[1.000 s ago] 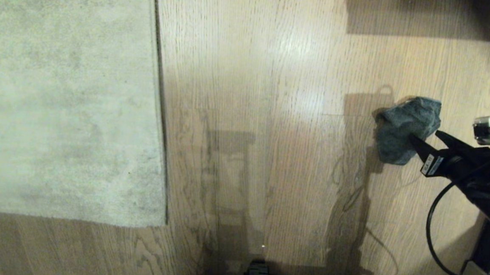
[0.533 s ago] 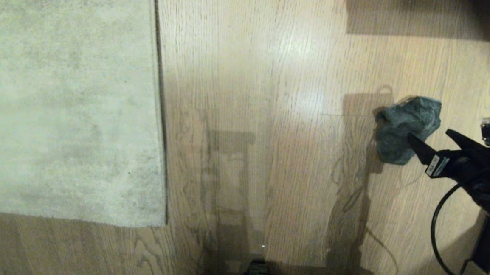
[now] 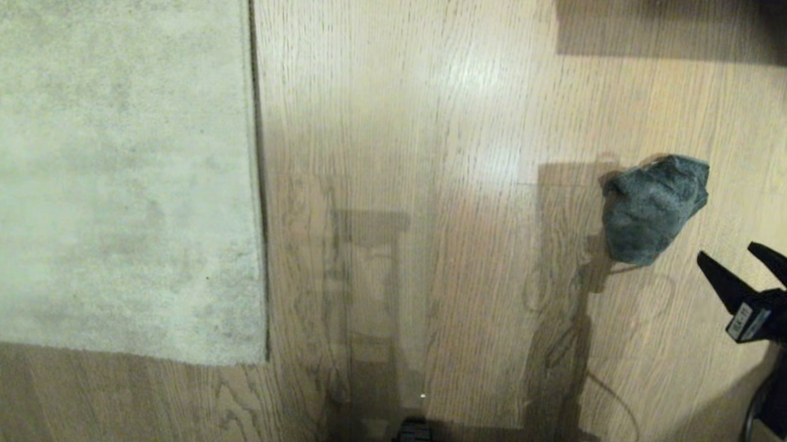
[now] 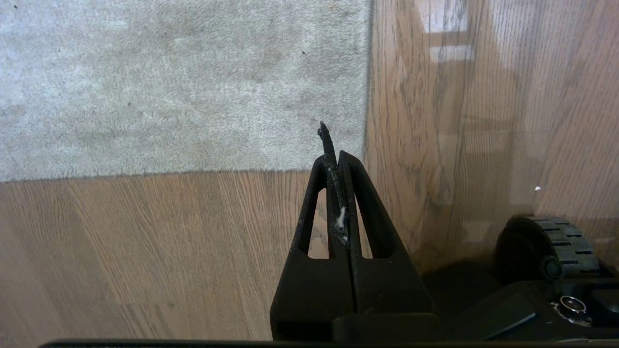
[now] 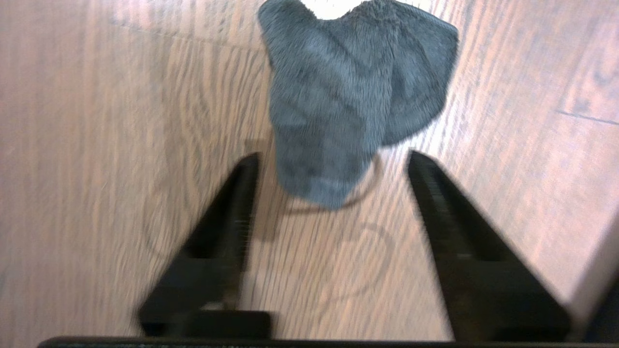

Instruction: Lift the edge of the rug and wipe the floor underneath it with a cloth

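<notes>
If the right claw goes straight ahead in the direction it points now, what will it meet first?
Most likely the cloth. The right claw is open, with the cloth's near end just past its tips and roughly centred between them. Nothing else lies between. How high the claw is above the floor is unclear.

The head view looks steeply down on the floor [image 3: 439, 148], taking in the rug edge [image 3: 256, 171] and the cloth [image 3: 650, 206]. Each wrist view looks low along its fingers (left toward the rug corner, right toward the cloth), sharing those with it.

Light brown wood-grain plank floor [image 3: 454, 115] carries a soft sheen from overhead light; dark shadow bands cross its far edge.
</notes>
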Robot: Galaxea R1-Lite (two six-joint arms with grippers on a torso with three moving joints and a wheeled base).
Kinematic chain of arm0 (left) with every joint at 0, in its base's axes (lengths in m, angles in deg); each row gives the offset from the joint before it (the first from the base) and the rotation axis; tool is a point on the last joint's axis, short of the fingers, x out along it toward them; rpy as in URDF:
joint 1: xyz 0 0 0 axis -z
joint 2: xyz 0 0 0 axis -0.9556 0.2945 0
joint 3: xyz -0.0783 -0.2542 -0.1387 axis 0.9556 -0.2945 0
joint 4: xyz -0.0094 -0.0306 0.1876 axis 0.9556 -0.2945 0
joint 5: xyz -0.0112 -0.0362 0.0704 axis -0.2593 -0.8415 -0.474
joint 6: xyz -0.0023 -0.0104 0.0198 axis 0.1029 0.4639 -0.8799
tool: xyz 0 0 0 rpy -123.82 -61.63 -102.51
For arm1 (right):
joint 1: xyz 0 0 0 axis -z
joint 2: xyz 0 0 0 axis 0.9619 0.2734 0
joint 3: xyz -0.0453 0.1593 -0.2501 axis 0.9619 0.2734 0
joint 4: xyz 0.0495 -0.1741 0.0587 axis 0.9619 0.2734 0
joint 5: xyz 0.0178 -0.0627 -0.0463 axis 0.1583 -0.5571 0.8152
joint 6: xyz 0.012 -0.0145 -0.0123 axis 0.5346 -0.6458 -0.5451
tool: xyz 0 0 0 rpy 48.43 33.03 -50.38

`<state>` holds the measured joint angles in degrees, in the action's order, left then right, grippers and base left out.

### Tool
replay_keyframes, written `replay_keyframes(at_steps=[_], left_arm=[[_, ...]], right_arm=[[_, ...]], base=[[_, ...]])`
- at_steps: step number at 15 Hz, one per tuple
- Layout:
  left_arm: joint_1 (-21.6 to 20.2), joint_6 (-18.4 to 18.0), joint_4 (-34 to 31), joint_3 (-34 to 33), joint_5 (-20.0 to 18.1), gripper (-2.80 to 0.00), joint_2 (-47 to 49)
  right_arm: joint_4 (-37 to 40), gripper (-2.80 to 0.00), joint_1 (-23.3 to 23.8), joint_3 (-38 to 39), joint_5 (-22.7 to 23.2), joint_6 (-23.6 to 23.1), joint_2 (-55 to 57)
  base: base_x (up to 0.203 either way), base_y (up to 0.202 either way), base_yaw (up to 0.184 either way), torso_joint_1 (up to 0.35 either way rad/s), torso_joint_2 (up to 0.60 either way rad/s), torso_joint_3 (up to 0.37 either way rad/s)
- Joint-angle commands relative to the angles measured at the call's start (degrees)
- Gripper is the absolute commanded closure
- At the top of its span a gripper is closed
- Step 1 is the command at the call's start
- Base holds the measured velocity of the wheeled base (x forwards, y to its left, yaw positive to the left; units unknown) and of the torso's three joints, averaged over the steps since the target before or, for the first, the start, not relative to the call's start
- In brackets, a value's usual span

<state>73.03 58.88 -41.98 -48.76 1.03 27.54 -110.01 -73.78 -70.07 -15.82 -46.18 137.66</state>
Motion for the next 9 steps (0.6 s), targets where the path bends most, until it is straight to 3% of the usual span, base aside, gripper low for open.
replay_keyframes(at_steps=[1, 4, 9], left_arm=[[0.02, -0.04, 0.0, 0.0, 0.02, 0.0, 0.09], [0.02, -0.04, 0.0, 0.0, -0.06, 0.0, 0.09], [0.02, -0.04, 0.0, 0.0, 0.02, 0.0, 0.09]], right_arm=[[-0.18, 0.0, 0.0, 5.55, 0.04, -0.23, -7.51], [6.08, 0.0, 0.0, 8.0, 0.04, -0.48, -16.99], [36.85, 0.0, 0.0, 8.12, 0.04, -0.59, -47.18]], base=[[0.0, 0.0, 0.0, 0.0, 0.0, 0.0], [0.0, 0.0, 0.0, 0.0, 0.0, 0.0], [0.0, 0.0, 0.0, 0.0, 0.0, 0.0]])
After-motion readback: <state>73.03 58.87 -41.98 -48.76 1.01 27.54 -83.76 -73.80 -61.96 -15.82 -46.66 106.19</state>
